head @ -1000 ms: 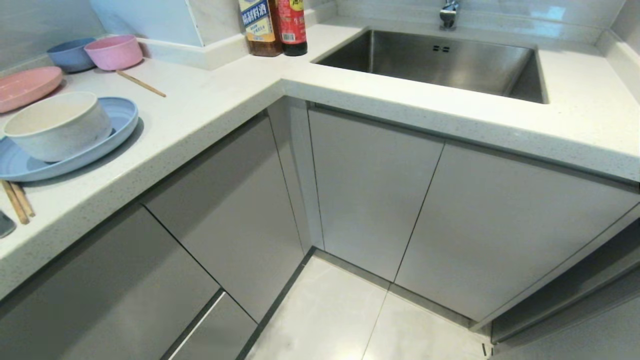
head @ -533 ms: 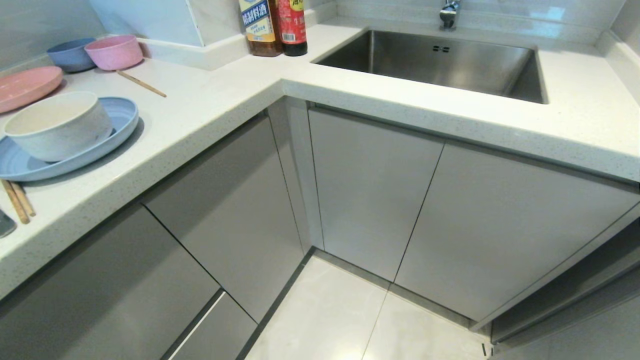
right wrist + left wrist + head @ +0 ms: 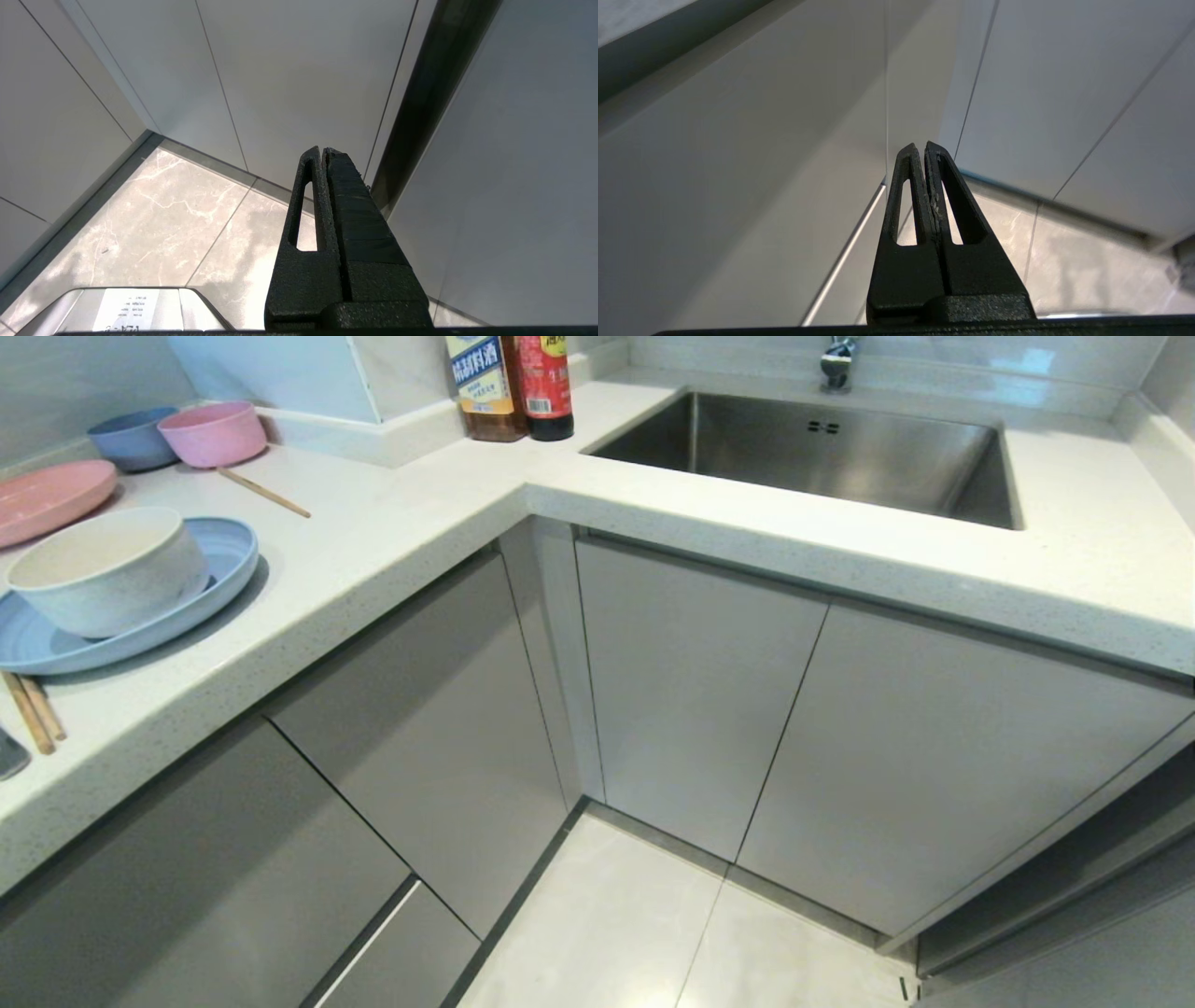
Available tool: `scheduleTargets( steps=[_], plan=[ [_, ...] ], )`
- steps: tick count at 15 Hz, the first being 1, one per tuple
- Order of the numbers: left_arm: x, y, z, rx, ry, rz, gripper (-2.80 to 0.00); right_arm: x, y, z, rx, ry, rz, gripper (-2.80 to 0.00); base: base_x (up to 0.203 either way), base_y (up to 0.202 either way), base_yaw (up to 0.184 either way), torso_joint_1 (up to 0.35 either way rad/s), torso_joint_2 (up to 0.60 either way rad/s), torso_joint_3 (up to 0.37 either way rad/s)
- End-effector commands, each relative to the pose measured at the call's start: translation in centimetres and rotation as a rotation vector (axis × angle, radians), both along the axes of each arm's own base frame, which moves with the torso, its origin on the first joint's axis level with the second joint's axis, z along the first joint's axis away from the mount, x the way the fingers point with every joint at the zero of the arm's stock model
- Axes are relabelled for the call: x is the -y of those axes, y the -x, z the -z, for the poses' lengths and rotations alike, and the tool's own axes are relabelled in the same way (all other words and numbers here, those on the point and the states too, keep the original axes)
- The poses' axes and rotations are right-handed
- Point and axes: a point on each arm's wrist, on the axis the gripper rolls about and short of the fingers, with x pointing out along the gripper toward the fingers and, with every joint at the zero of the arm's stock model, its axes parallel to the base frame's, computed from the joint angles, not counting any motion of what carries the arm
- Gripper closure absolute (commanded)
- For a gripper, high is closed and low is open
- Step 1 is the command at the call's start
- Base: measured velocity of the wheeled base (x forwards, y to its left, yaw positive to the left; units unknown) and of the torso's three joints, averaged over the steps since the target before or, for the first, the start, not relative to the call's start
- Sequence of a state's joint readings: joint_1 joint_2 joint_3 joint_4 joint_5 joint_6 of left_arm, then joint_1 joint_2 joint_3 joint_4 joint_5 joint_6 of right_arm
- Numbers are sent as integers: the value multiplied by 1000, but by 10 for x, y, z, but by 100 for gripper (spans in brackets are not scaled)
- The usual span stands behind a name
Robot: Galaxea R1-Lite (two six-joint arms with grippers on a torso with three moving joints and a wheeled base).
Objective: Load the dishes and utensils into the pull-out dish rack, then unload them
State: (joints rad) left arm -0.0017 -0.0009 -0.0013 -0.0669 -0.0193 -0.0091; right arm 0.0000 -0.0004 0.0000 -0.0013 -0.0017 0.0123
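Dishes sit unracked on the surface (image 3: 392, 532); no rack out.
Bowl (image 3: 107, 569) on blue plate (image 3: 224, 565), chopsticks (image 3: 33, 709) beside; left end effector (image 3: 924, 148) and right end effector (image 3: 322, 151) closed, empty.

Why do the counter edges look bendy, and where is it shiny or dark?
Head view: the wide lens bows the countertop edges; window light glares on the floor and the sink gleams; the blue plate casts a soft shadow. Left wrist view: the cabinet panels beside the left gripper look smeared. Right wrist view: sharp, with a dark gap between doors.

Three bowls (image 3: 107, 569) (one on a plate), two plates (image 3: 140, 625), two bottles (image 3: 509, 383), one sink (image 3: 812, 453)
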Motion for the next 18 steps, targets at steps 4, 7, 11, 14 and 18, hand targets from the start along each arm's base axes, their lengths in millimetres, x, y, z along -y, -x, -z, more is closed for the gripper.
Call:
scheduleTargets(
  steps=[4,7,11,14,18],
  plan=[
    [-1,-2,7,-26,62,-33,0,0,0,0,-2,0,0,0,0,0,0,0,0,0],
    [-1,-2,7,-26,57,-33,0,0,0,0,-2,0,0,0,0,0,0,0,0,0],
    [-1,-2,7,-26,55,-33,0,0,0,0,-2,0,0,0,0,0,0,0,0,0],
    [-1,-2,7,-26,54,-35,0,0,0,0,-2,0,0,0,0,0,0,1,0,84],
    [-1,-2,7,-26,49,-32,0,0,0,0,-2,0,0,0,0,0,0,3,0,185]
  ],
)
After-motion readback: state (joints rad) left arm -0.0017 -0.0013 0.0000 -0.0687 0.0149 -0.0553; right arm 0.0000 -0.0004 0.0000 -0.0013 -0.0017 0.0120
